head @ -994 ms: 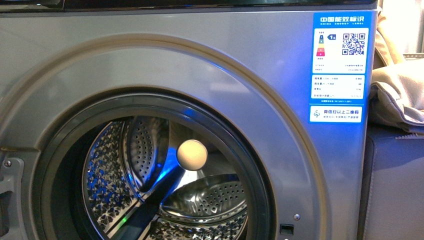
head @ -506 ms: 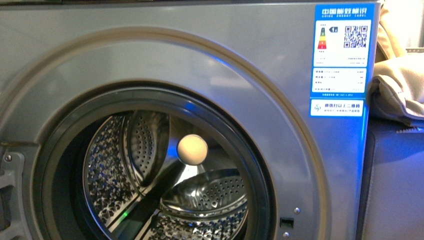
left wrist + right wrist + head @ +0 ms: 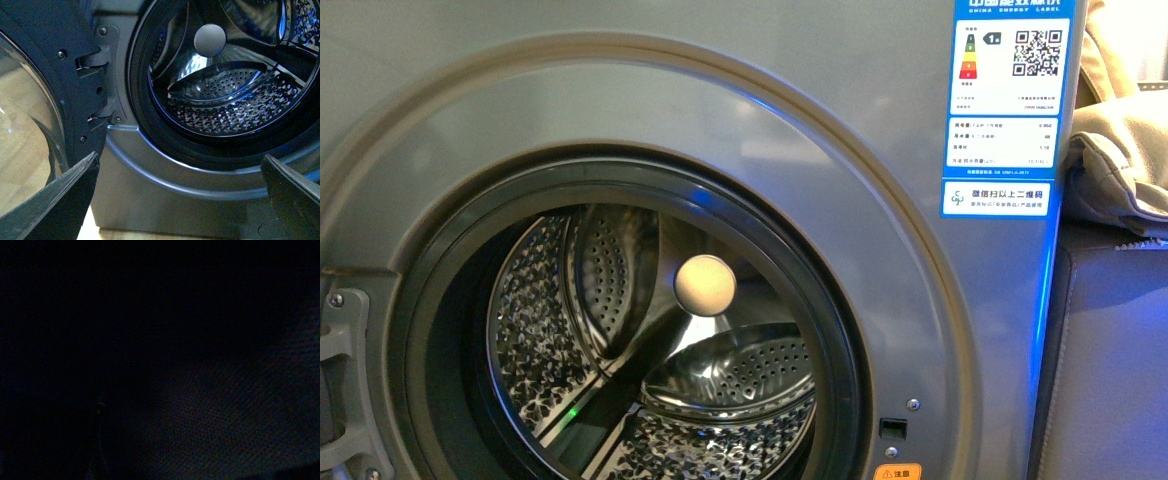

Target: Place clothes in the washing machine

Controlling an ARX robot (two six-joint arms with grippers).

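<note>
the washing machine (image 3: 880, 150) stands with its door (image 3: 45, 65) swung aside, and no laundry shows in the perforated steel drum (image 3: 720, 400). the clothes appear in no view. the right wrist picture is dark, so i cannot tell whether the right gripper holds them. the left gripper (image 3: 177, 200) hangs before the porthole, jaws spread wide, holding nothing. a beige cloth (image 3: 1120, 160) lies beside the machine and is not the load. clothes should be light, limp and prone to trailing, so they are best pinched at a bunched fold near the middle, not a hem, so the tails clear the dark door seal (image 3: 840, 340).
</note>
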